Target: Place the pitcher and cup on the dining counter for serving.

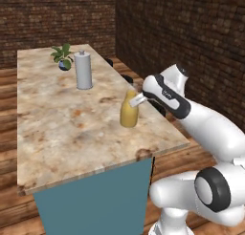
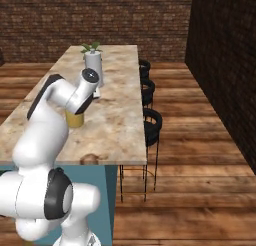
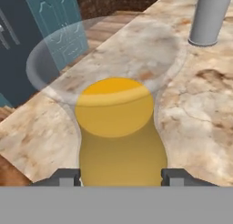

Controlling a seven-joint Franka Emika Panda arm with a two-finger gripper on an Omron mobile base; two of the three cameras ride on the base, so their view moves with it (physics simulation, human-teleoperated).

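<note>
— One pitcher (image 1: pixel 128 114) was upright at the desk (image 1: pixel 62 133), near its right edge.
— Hand (image 3: pixel 119 176)?
— We saw its fingers (image 3: pixel 66 177) flanking the pitcher's body; whether they were clamped, we couldn't tell. Grey canister (image 1: pixel 83 70) well apart.

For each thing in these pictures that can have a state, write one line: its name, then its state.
pitcher: upright at the counter, between the tool's fingers.
tool: a finger on either side of the pitcher's body; grip cannot be told.
canister: upright, lid on, standing apart from the pitcher.
plant: upright at the far end.
counter: bears the canister and the plant.
stools: tucked along the counter's side.
</note>
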